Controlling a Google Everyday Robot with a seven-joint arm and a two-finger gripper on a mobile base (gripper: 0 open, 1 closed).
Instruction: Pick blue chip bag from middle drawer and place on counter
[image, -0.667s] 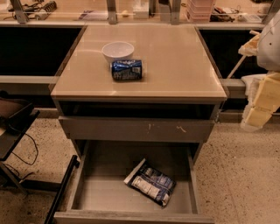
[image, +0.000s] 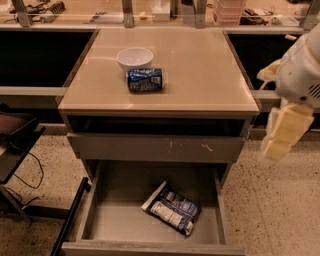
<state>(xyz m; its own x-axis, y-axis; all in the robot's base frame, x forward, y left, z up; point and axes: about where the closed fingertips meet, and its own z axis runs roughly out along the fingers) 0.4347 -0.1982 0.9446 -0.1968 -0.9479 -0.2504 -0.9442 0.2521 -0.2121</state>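
Observation:
The blue chip bag (image: 172, 208) lies flat and slanted on the floor of the open middle drawer (image: 115, 220), near its centre-right. The beige counter (image: 200, 75) tops the grey cabinet. My gripper (image: 281, 136), with cream-coloured pads, hangs at the right edge of the view. It is beside the cabinet's right side, at about the height of the shut upper drawer front, above and to the right of the bag. It holds nothing that I can see.
A white bowl (image: 134, 57) and a blue soda can (image: 145, 80) lying on its side are on the counter's left half. The scratched grey drawer front (image: 160, 148) overhangs the open drawer. A dark stand (image: 17, 135) and cables are at the left, on the speckled floor.
My gripper and arm have moved a little left and down at the right edge. The bag, can and bowl have not moved.

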